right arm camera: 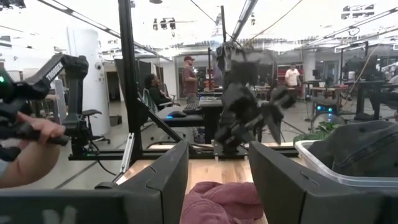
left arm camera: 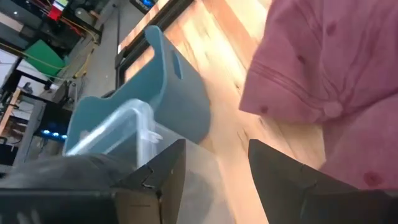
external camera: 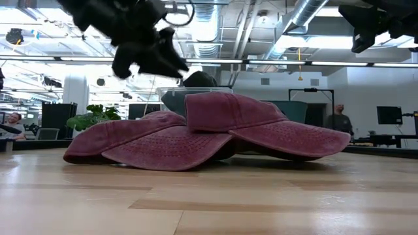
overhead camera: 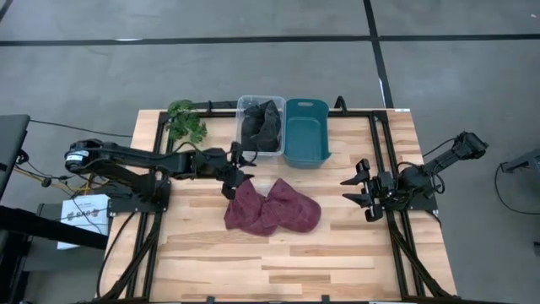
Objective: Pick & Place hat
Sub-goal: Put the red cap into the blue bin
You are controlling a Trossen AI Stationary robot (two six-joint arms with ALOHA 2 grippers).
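**Left arm poised over the caps**

Two faded maroon cotton caps (overhead camera: 272, 207) lie overlapping mid-table. The left gripper (overhead camera: 237, 171) hovers beside them, fingers spread, empty. The right gripper (overhead camera: 364, 191) waits apart, also spread. Closing here might snag both caps together. Pale wood-plank table (overhead camera: 278, 262); clear plastic bin (overhead camera: 253, 104), teal tub (overhead camera: 305, 152) behind; open office beyond.

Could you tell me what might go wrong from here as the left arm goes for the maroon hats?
The two maroon hats overlap, so the open left pincer, beside their edge, might drag both instead of one. The clear bin already holds dark hats heaped near its rim, so another could slide out. The teal bin stands right beside it, so a drop could land in the wrong one. The right pincer waits open at the right.
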